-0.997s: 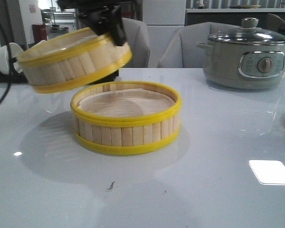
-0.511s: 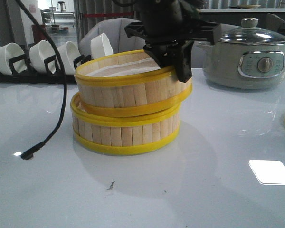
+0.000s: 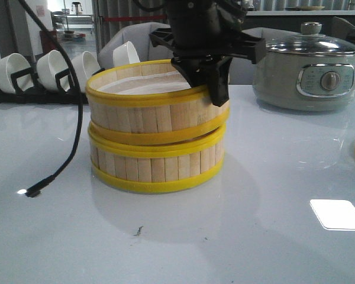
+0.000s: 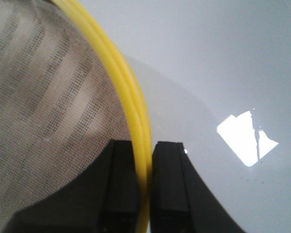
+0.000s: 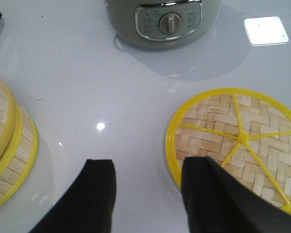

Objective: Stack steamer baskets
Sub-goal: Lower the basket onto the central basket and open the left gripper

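Left gripper (image 3: 216,83) reaches down – clenched on upper basket's (image 3: 154,112) rim; right gripper (image 5: 148,194) spread.

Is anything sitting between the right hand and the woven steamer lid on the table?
Nothing visible. The right hand hangs open over bare table, and the woven lid lies right beside its finger with no object between them.

Upper basket moved from mid-air to resting on lower basket.

The left gripper (image 3: 210,74), fingers closed on the rim, has carried the upper round wood-slat steamer basket with yellow rims (image 3: 157,103) from high on the left, tilted, across and down onto the matching lower steamer basket (image 3: 157,163). Half a second ago it sat skewed rightward and tilted; now nearly level and roughly aligned.
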